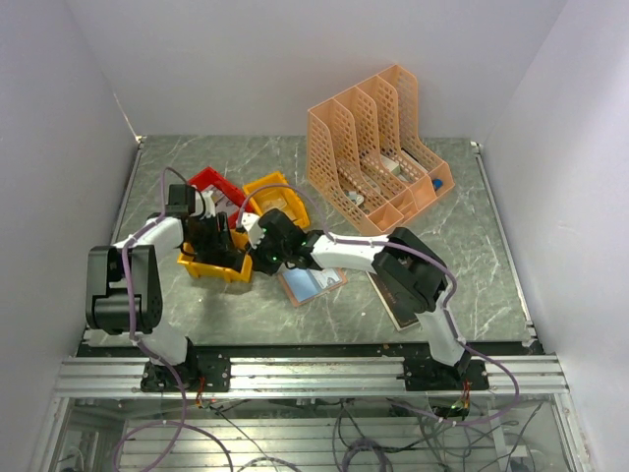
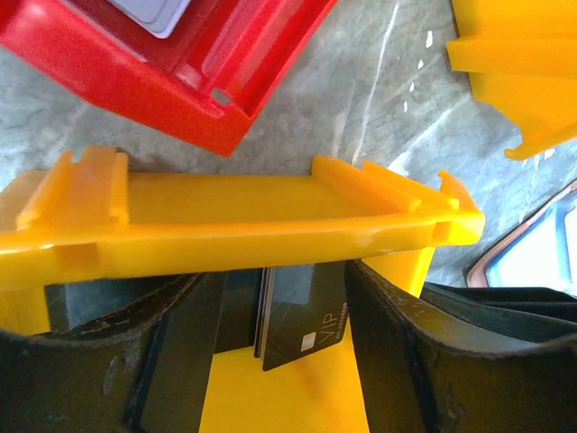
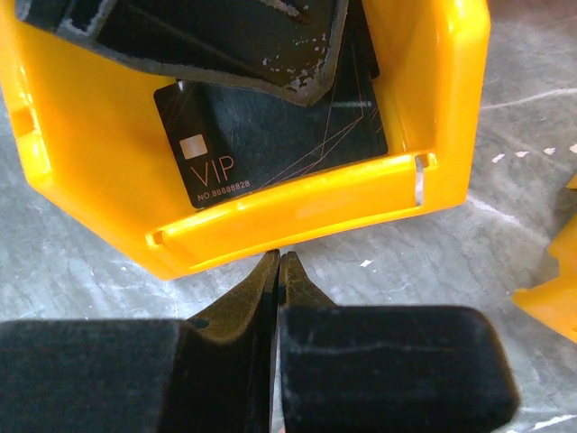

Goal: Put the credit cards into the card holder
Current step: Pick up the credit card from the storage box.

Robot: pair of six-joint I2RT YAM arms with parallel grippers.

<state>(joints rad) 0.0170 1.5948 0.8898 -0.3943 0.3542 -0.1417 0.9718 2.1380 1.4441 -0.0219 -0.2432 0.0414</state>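
Credit card [image 3: 248, 144] in yellow bin [image 3: 297, 214], L tool [image 2: 275, 281] wide astride it, R tool [image 3: 278, 260] closed outside

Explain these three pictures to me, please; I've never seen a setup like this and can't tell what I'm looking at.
This is a tabletop robot: two arms bolted at the table's near edge, each ending in two-fingered jaws. The wide picture looks down from above and behind them, with the left arm on the left and the right arm on the right. The two close-ups come from cameras on the wrists.

On the table are two yellow bins, a red bin, a peach file rack and an open card holder.

The left jaws stand open inside the nearer yellow bin, on either side of a black card marked VIP, and do not seem to pinch it. The right jaws are shut on nothing, just outside that bin's wall.
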